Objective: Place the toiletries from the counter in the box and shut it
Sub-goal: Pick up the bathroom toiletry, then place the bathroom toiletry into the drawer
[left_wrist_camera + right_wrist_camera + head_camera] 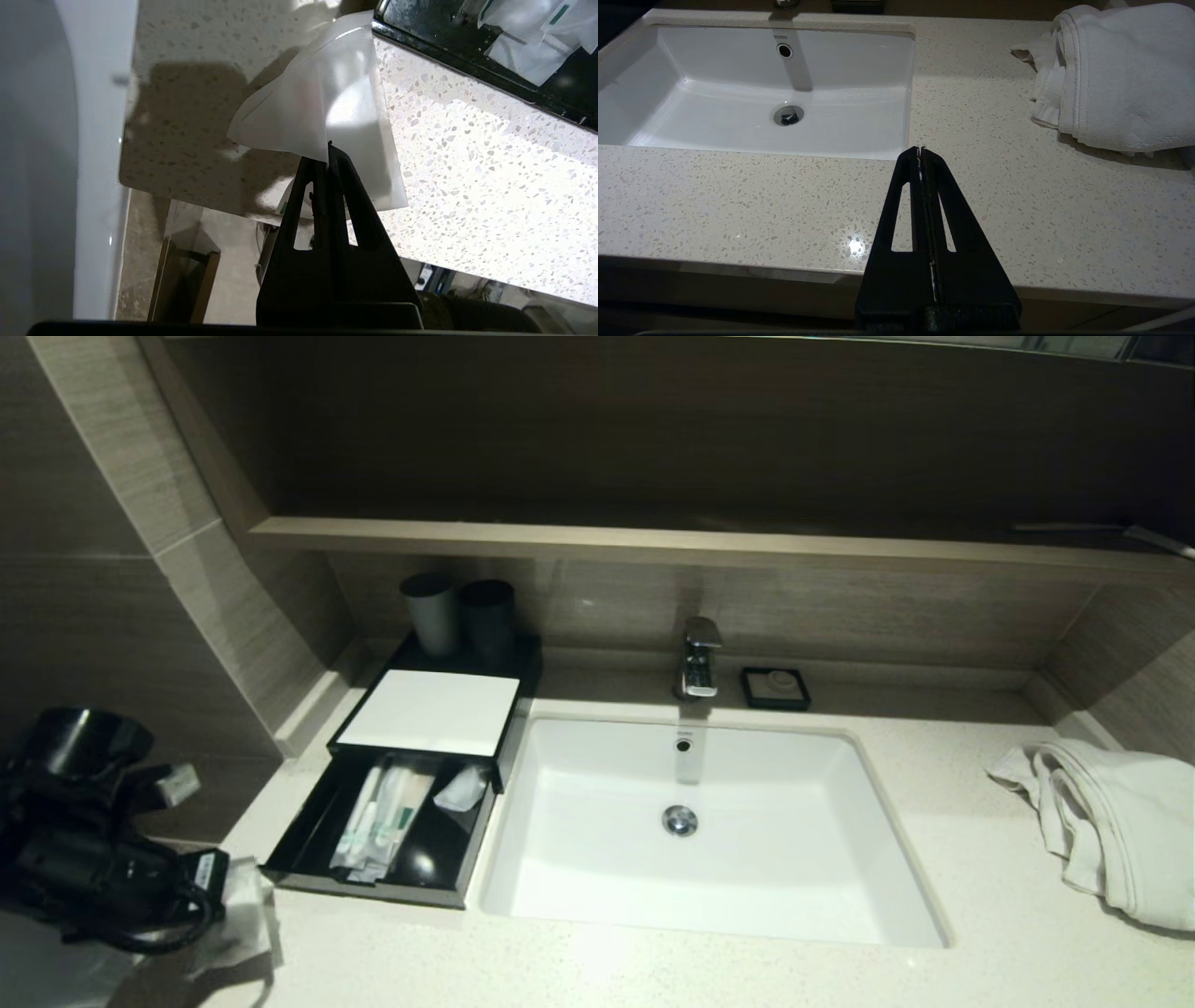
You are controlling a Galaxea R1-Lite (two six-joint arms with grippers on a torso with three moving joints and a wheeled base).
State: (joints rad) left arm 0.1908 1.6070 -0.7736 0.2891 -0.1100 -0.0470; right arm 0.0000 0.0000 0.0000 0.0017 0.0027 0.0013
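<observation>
I see a glossy black drawer box [308, 845], a white rectangular sink basin [560, 896], and a cream speckled stone counter [980, 933].

Left pincer [328, 148] pinching translucent packet [303, 112]

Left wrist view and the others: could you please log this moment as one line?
left gripper: shut on plastic sachet, over counter | right gripper: shut, empty, over counter | box drawer: open, toiletries inside

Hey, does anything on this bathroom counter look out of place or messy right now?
Only the white towel, crumpled on the counter right of the sink. The black box stands open while the left pincer grips a plastic packet.
</observation>
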